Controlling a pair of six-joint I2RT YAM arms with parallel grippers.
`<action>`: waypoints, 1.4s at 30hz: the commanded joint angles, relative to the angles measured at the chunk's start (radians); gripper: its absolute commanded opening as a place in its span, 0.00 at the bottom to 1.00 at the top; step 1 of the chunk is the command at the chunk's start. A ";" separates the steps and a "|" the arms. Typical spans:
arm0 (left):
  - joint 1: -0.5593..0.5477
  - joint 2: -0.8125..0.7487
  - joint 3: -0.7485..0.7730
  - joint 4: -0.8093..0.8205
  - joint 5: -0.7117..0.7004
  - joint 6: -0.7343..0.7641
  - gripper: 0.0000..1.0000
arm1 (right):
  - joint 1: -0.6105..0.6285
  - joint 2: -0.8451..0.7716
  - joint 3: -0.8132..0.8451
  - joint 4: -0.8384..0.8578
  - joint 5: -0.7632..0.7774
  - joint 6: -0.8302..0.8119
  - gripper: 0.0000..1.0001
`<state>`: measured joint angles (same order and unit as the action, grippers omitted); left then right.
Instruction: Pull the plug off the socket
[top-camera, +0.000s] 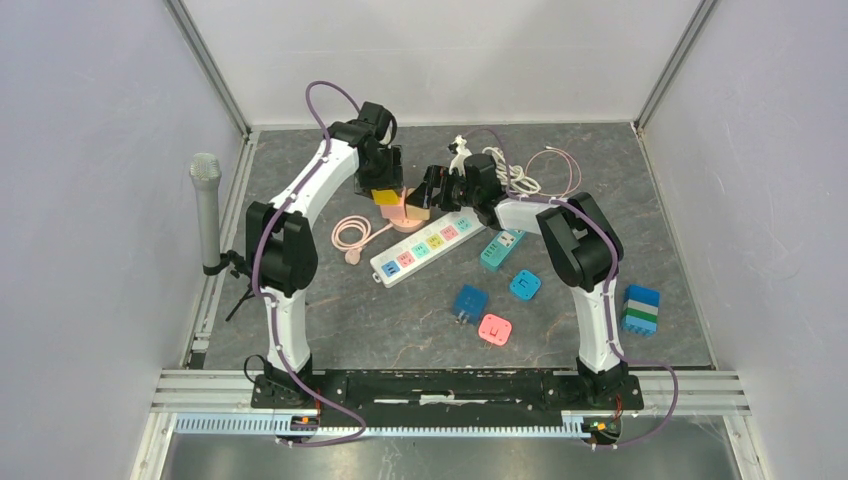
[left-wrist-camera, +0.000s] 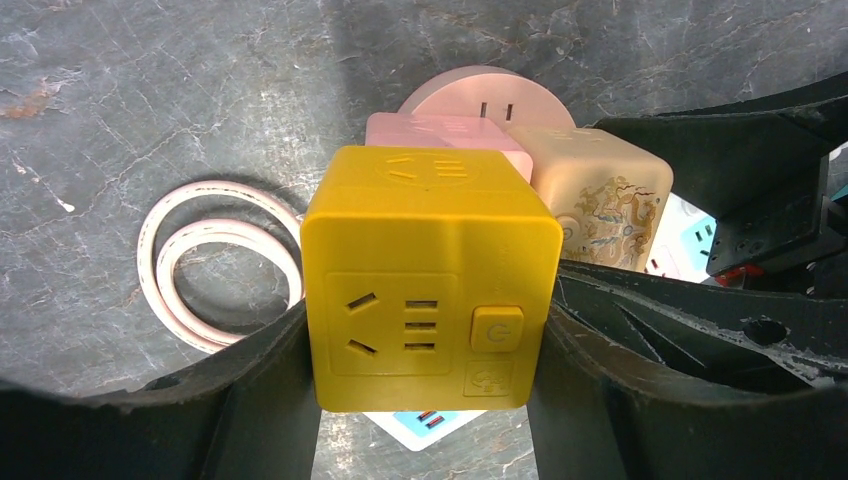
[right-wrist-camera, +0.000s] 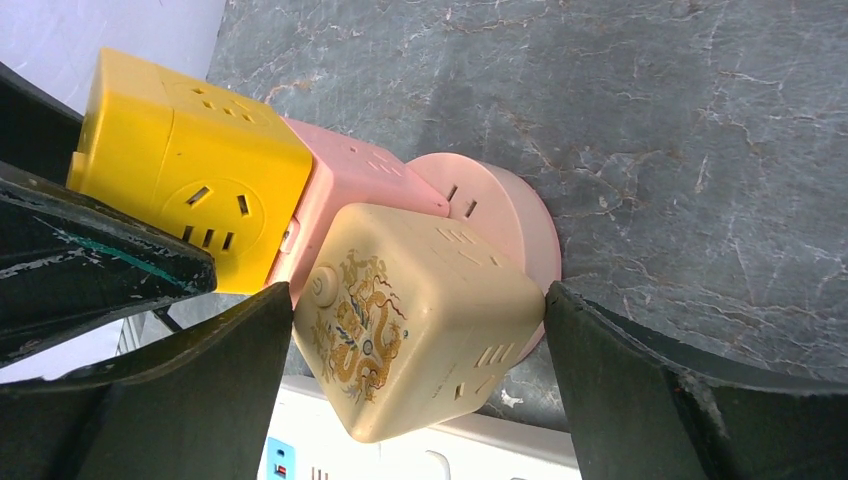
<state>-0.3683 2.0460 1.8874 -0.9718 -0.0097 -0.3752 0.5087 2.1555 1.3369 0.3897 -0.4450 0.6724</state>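
A yellow cube plug (left-wrist-camera: 430, 280) sits stacked against a pink cube (left-wrist-camera: 440, 132), next to a beige dragon-print cube (right-wrist-camera: 420, 310), all on a round pink socket (right-wrist-camera: 500, 210). My left gripper (left-wrist-camera: 430, 370) is shut on the yellow cube's two sides. My right gripper (right-wrist-camera: 420, 370) is open around the beige cube's sides. In the top view the cluster lies mid-table, with the yellow cube (top-camera: 385, 197) under my left gripper (top-camera: 383, 190) and the beige cube (top-camera: 415, 208) at my right gripper (top-camera: 425, 195). The yellow cube's plug side is hidden.
A white power strip (top-camera: 425, 245) lies just in front of the cluster, a coiled pink cable (top-camera: 350, 235) to its left. Teal (top-camera: 502, 248), blue (top-camera: 470, 300) and pink (top-camera: 495, 328) adapters lie nearer. White cables (top-camera: 530, 170) sit behind; a microphone (top-camera: 205, 205) stands left.
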 joint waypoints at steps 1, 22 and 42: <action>-0.006 -0.030 -0.006 0.021 0.067 -0.031 0.29 | 0.019 0.014 0.002 0.045 -0.045 0.025 0.98; -0.006 -0.023 -0.028 0.020 0.014 -0.013 0.29 | 0.026 0.018 0.135 -0.194 0.050 0.029 0.98; -0.005 -0.031 -0.037 0.020 -0.027 -0.025 0.29 | 0.049 -0.075 0.133 -0.190 0.162 -0.128 0.98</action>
<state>-0.3622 2.0373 1.8668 -0.9535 -0.0261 -0.3759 0.5472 2.1357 1.4437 0.1772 -0.2970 0.5701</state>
